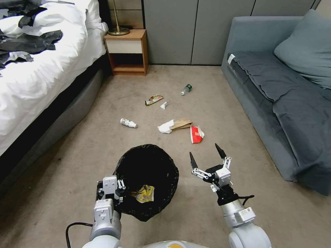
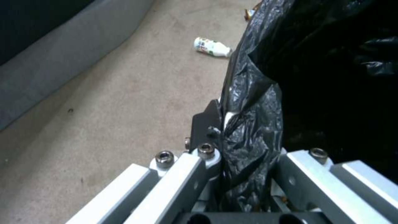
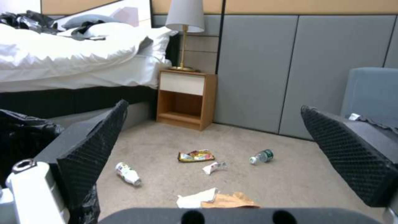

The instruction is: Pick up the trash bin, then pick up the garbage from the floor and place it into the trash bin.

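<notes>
A carpeted bedroom floor [image 1: 86,151] seen from above, between a bed with white bedding [image 1: 38,69] and a grey sofa [image 1: 276,103]. The left gripper [image 2: 244,174] pinches the left rim of the trash bin [image 1: 146,179], its fingers pressed together on the black bag liner; a yellow wrapper [image 1: 144,193] lies inside. The right gripper [image 1: 208,156] hangs just beside the bin, fingers spread wide and holding nothing. Just beyond it on the floor lie a red-white carton [image 1: 196,134], a brown paper bag [image 1: 181,124] and a white tissue [image 1: 165,126]. Farther off lie a small white bottle [image 1: 128,122], a multicolour wrapper [image 1: 153,100] and a green-labelled bottle [image 1: 186,89].
</notes>
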